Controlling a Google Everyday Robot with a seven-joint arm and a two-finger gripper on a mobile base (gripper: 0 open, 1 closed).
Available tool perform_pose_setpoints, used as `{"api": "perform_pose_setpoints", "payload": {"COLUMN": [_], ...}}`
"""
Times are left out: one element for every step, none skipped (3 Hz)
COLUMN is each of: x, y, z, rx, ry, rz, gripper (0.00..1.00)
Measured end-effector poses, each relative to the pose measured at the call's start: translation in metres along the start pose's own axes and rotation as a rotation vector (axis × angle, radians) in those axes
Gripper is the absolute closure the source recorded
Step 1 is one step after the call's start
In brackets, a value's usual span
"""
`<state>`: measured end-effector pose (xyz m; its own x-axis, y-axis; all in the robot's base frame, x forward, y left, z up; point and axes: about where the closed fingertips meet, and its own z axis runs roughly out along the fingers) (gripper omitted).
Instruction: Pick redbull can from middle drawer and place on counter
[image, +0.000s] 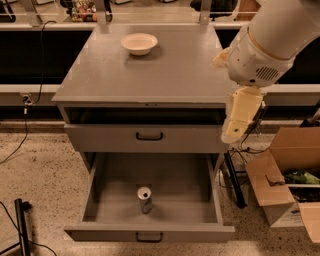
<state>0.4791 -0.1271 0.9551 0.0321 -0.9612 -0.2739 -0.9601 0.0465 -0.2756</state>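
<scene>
Far below-left of fingers (235, 131): redbull can (145, 199)

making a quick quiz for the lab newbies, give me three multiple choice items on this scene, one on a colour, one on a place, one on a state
1. The bowl on the counter is:
A. white
B. red
C. black

2. The can is:
A. beside the bowl
B. standing on the drawer floor
C. lying on the ground

3. The drawer holding the can is:
A. shut
B. pulled open
C. lifted out and set on the ground

Answers:
1. A, the bowl is pale white against the grey top.
2. B, the can stands upright near the front of the drawer floor.
3. B, the drawer's floor and side walls are in plain view.

The end effector hangs off the counter's right edge, above and to the right of the drawer, apart from the can.
</scene>
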Motion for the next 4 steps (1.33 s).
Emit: {"api": "perform_pose_setpoints", "payload": {"x": [0.004,0.002,-0.011,-0.012], "y": [-0.007,-0.003,-0.019,-0.022], "z": [0.018,0.076,0.121,0.127], "rx": [-0.008,-0.053,-0.042,-0.035], "ry": [-0.026,-0.140,-0.248,-0.259], "rz": [0.039,0.075,0.041,0.032], "gripper": [0.00,0.00,0.00,0.00]}}
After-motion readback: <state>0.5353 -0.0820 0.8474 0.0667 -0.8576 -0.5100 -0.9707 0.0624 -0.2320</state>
